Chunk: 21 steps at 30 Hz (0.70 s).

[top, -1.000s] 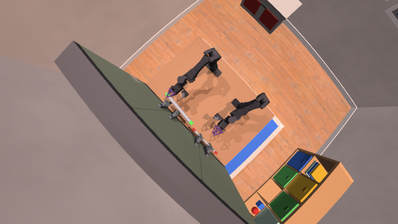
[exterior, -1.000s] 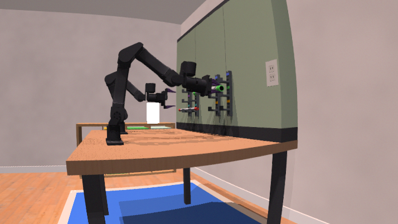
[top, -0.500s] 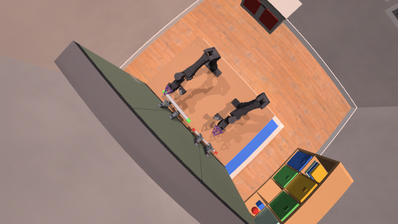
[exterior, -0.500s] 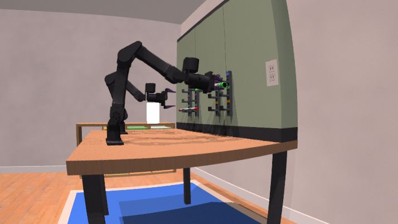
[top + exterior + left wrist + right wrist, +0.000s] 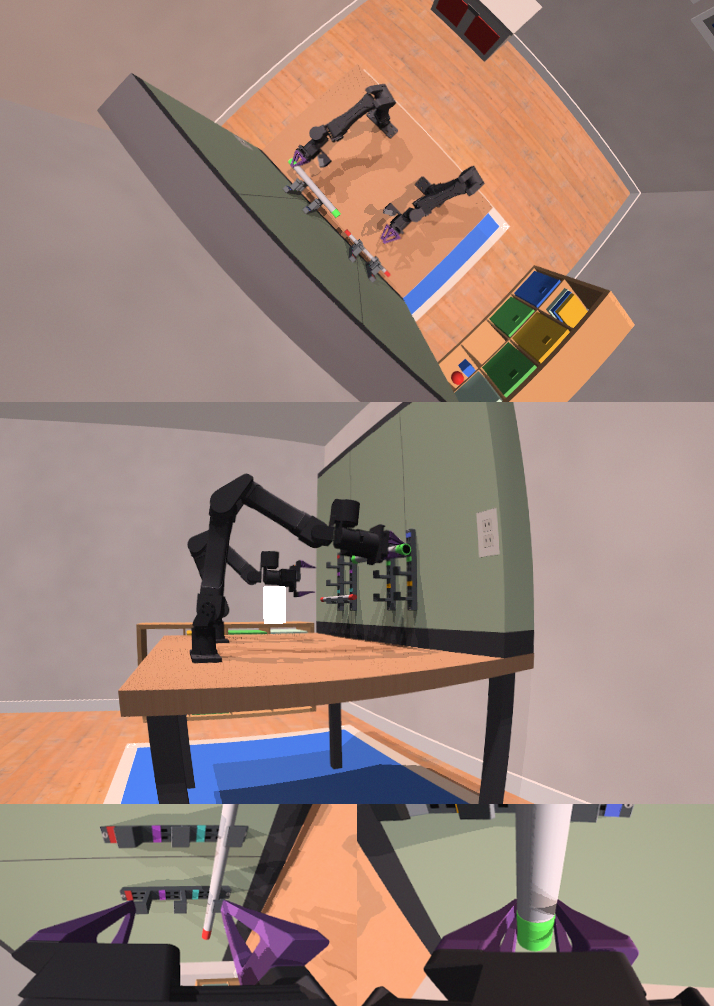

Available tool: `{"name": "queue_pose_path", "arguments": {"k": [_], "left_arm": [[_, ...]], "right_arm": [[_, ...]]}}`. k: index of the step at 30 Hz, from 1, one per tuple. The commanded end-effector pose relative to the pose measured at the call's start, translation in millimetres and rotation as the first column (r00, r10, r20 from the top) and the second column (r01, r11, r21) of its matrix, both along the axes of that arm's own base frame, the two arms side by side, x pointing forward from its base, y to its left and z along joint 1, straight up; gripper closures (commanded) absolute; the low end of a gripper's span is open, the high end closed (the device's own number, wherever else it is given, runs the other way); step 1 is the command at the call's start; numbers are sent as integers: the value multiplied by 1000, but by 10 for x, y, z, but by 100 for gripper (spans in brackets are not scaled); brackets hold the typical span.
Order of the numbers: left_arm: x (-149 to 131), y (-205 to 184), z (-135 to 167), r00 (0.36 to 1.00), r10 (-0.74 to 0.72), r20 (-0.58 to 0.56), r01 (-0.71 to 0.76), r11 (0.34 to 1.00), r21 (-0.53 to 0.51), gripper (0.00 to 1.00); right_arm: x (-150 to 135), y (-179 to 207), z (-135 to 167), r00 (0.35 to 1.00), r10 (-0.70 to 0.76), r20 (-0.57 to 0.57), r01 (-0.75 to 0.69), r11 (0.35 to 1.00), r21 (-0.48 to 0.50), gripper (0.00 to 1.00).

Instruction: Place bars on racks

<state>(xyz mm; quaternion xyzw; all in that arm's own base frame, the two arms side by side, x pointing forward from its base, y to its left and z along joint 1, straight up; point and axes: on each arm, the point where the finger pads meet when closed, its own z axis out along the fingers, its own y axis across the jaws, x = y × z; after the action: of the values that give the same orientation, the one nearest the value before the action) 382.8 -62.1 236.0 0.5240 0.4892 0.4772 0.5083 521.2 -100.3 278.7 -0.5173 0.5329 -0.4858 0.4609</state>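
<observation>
Green-ended bar held off its rack, red-ended bar on the teal pair

The right gripper [image 5: 296, 161] [image 5: 400, 547] [image 5: 535, 904] is closed on the green-ended bar [image 5: 316, 190] [image 5: 402, 549] [image 5: 541, 872] near 1 end, out in front of the rack with blue, green and orange labels [image 5: 296, 187] [image 5: 412, 596] [image 5: 476, 810]. The red-ended bar [image 5: 367, 254] [image 5: 336, 598] [image 5: 218, 867] lies across the 2 lowest arms of the red, purple and teal rack [image 5: 374, 266] [image 5: 354, 576] [image 5: 180, 836]. Facing that rack, the left gripper [image 5: 384, 235] [image 5: 314, 579] [image 5: 178, 905] is wide and empty. Beyond the table [image 5: 350, 175] [image 5: 320, 697], a shelf unit [image 5: 575, 350] [image 5: 142, 644] contains colored bins and 1 red ball [image 5: 457, 377].
</observation>
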Motion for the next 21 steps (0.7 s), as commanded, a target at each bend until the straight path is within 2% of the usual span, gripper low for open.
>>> {"name": "queue_pose_path", "arguments": {"k": [1,21], "left_arm": [[-10,38,118,1000,7,30,-6,1000,-7,0],[-10,37,118,1000,6,30,-6,1000,-7,0]], "right_arm": [[-53,33,534,992,10,128,-11,1000,8,100],[-120,56,474,992,10,128,-11,1000,8,100]]}}
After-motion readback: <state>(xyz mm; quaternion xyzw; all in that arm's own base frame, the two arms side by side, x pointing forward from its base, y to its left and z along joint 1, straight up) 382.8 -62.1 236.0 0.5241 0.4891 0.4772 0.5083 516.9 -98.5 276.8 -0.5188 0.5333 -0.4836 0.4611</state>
